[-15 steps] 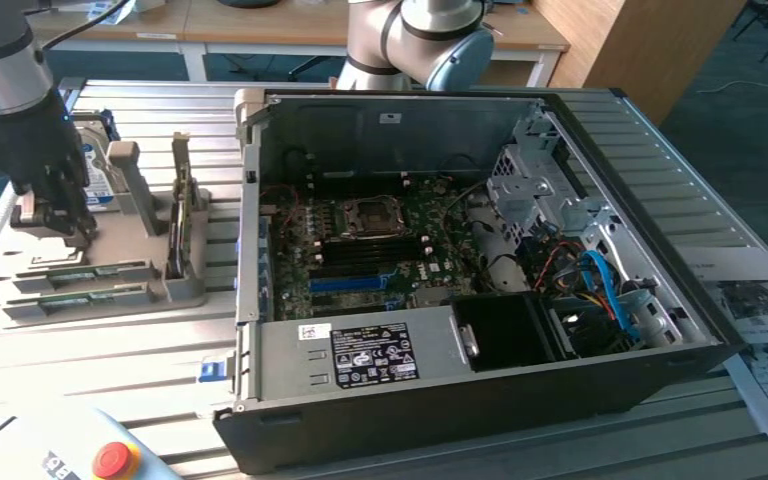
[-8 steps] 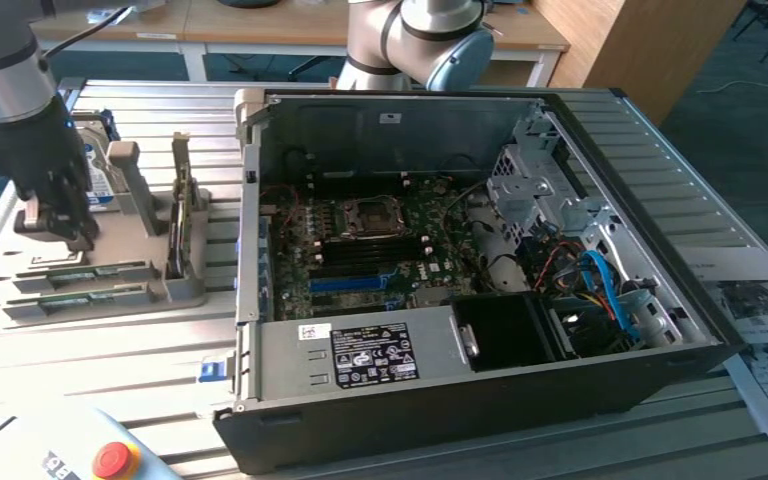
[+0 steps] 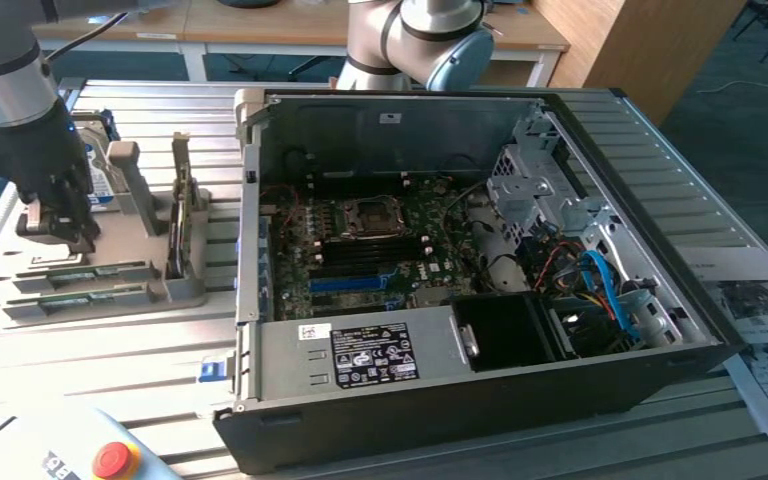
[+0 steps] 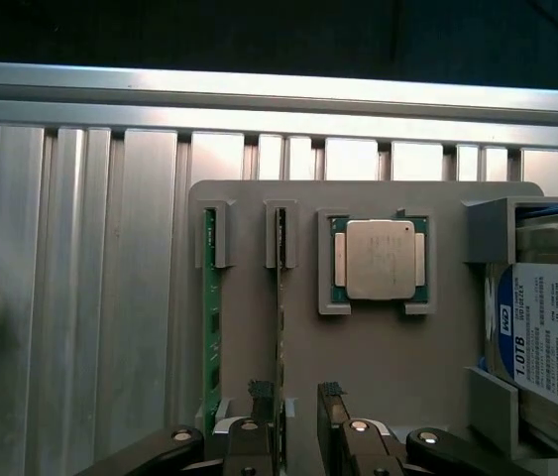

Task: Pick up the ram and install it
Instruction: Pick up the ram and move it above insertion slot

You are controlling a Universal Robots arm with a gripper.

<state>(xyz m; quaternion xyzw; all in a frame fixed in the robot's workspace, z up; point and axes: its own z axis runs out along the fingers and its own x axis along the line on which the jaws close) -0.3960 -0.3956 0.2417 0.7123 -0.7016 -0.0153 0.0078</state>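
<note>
Two ram sticks stand on edge in slots of a grey holder [image 4: 397, 377]: one ram stick [image 4: 211, 327] nearer the holder's edge and a second ram stick [image 4: 281, 317] beside it. My gripper [image 4: 295, 397] is open, and its two dark fingertips [image 4: 259, 392] straddle the second stick, with that fingertip the closer one. In the exterior view the gripper [image 3: 61, 232] hangs over the holder [image 3: 157, 290] at the left, just above the two ram sticks [image 3: 80, 272]. The open computer case [image 3: 664, 300] with its motherboard [image 3: 357, 250] lies to the exterior view's right of the holder.
A square silver processor [image 4: 378, 260] sits in the holder next to the ram, and a hard drive [image 4: 556, 337] with a blue-and-white label beyond it. An upright card [image 3: 179, 200] stands in the holder. A red stop button [image 3: 115, 458] is at the front, papers [image 3: 764, 320] at the right.
</note>
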